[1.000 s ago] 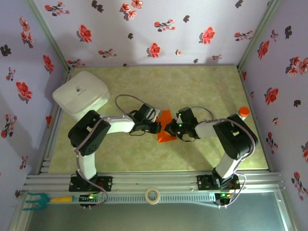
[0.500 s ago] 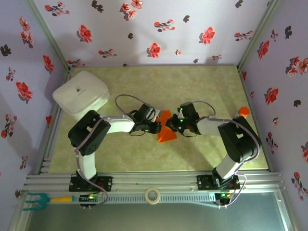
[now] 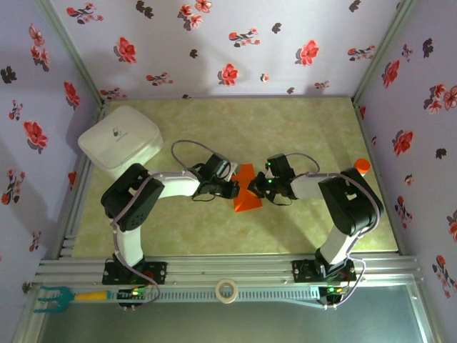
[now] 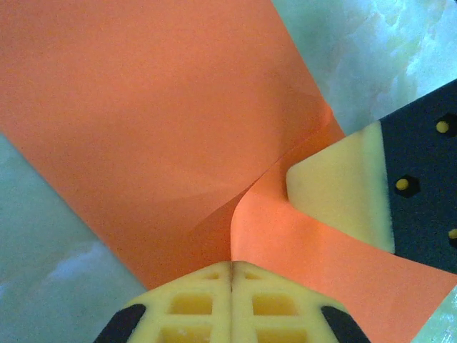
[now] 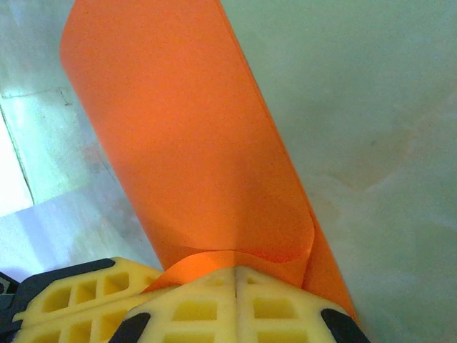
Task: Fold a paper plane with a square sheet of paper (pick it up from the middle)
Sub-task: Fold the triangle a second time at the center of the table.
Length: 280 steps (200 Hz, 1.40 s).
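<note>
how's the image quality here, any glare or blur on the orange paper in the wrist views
Top external: even diffuse light, the square sheet of paper small but clear. Left wrist: the paper's crease sharp, the left gripper slightly soft at the bottom edge. Right wrist: no glare on the paper, but a washed-out white patch on the table at the left edge.

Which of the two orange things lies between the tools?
The orange paper, lying between the left tool and right tool; the orange-capped bottle stands apart at the right edge of the table.
</note>
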{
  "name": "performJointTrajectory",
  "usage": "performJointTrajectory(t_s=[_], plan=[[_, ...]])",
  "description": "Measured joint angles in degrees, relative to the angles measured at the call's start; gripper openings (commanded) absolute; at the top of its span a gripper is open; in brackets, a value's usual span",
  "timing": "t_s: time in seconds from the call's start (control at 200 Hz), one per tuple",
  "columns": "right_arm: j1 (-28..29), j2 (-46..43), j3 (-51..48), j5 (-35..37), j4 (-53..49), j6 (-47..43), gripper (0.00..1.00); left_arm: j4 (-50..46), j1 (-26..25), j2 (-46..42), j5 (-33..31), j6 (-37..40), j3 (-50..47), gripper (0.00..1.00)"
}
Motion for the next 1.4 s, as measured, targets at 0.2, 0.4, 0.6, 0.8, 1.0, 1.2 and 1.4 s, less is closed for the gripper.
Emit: performJointTrajectory(t_s=[0.2,0.4,0.6,0.8,1.0,1.2,1.4], plan=[[-1.3,-1.0,3.2,-0.1,-3.5,-0.9,0.00,-0.3,0.0,0.0,0.1,0.6,0.1,0.04],[-2.6,1.6,3.1,-0.1,-2.0,-1.0,0.00,-0.4,0.0,0.0,0.1,0.8,0.1,0.04],[-3.9,2.6,1.5,-1.9,1.4,-0.8,0.00,-0.7,0.1,0.2,0.2,1.0,0.4,0.04],[-5.0,2.2,0.7,-1.9,2.3,0.0,0.00,-0.5,0.1,0.5,0.3,1.0,0.7,0.04],[-7.7,0.6,-1.6,0.0,4.7,1.4,0.00,-0.5,0.1,0.5,0.3,1.0,0.7,0.04],[-8.1,-3.0,-2.2,0.0,5.2,2.1,0.00,-0.6,0.2,0.5,0.6,1.0,0.7,0.04],[-2.4,-4.5,-1.4,-1.7,4.2,1.5,0.00,-0.6,0.3,0.5,0.7,1.0,0.7,0.04]])
